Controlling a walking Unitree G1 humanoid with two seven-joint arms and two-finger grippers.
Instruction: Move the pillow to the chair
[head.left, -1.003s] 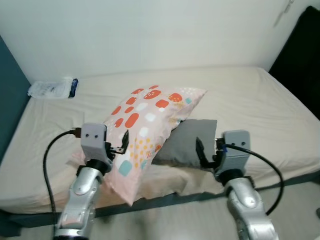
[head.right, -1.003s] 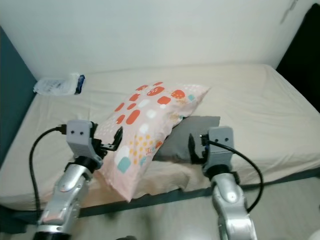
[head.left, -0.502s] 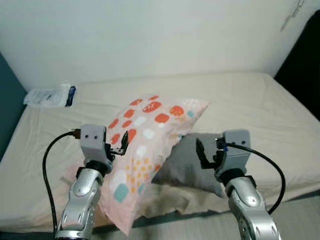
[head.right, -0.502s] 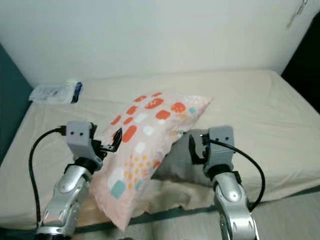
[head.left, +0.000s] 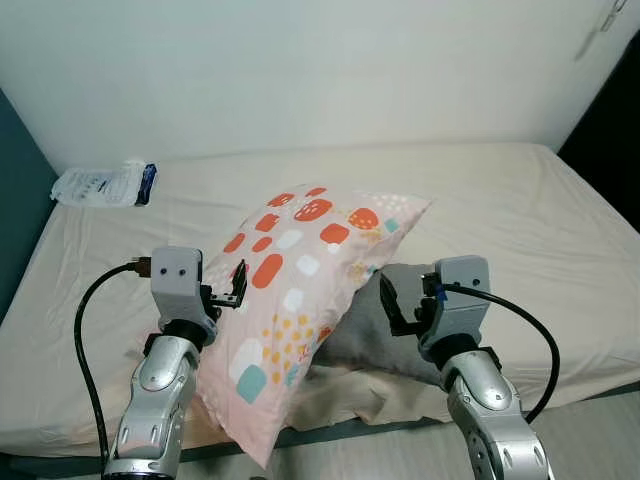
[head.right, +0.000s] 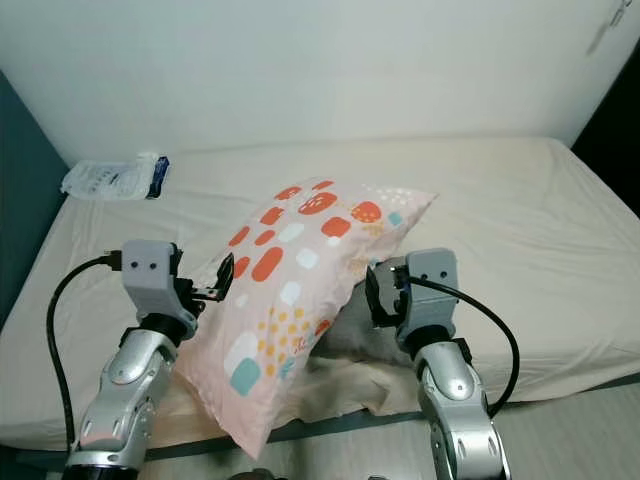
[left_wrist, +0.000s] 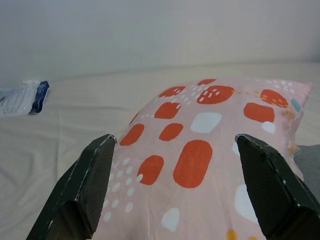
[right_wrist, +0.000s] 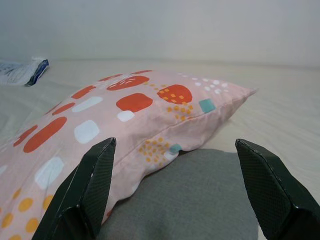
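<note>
Crinkled clear plastic, a flat packet (head.left: 103, 185) with a dark blue edge, at upper left of the head views on the cream sheet of the bed (head.left: 520, 215). Lower down at left centre, left gripper (head.left: 238, 289) with its black fingers spread wide, held in the air short of the near flank of the pillow (head.left: 300, 280), nothing clamped. Centre frame: soft pink cotton, printed with red, white, teal and orange blobs, plump and sagging, one corner drooping past the bed edge at lower centre, the far corner propped up on a grey cushion (head.left: 365, 330). Smooth, matte, darker fabric there, flatter in shape. Right of centre, right gripper (head.left: 392, 305) also spread wide, close to the grey cushion under the pillow's raised side. Probably the reach-to-grasp step, pillow not yet lifted. Next: close in from both flanks, squeeze enough to bite slippery, yielding cloth, then lift clear. No chair visible.
</note>
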